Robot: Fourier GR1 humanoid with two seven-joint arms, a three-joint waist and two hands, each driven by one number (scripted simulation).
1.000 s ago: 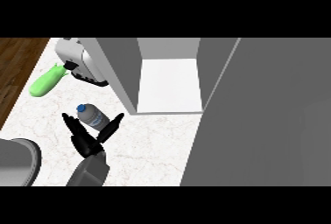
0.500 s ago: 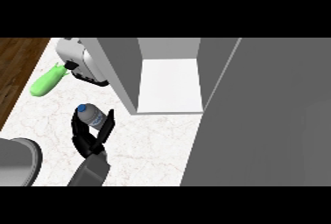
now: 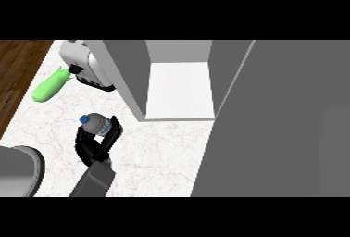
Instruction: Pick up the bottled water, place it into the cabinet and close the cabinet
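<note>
The bottled water [image 3: 97, 124], clear with a blue cap, stands on the marble counter [image 3: 157, 157] just left of the cabinet's front corner. My left hand [image 3: 87, 147] comes up from the lower edge and wraps the bottle, fingers curled on its left side and thumb [image 3: 113, 127] on its right. The cabinet [image 3: 130, 78] is open, showing a bare white shelf [image 3: 179, 90]. Its grey door [image 3: 287, 129] is swung out and fills the right side of the view. My right hand does not show.
A green elongated object [image 3: 51, 86] lies at the counter's left edge. Beside it, against the cabinet's left wall, is a white and black appliance [image 3: 83, 65]. A grey round vessel [image 3: 17, 171] sits at the lower left, and dark wooden floor [image 3: 21, 69] lies beyond the counter.
My left hand's fingers, spread in a V around the bottle a second ago, have curled in round it. The bottle has barely shifted.
</note>
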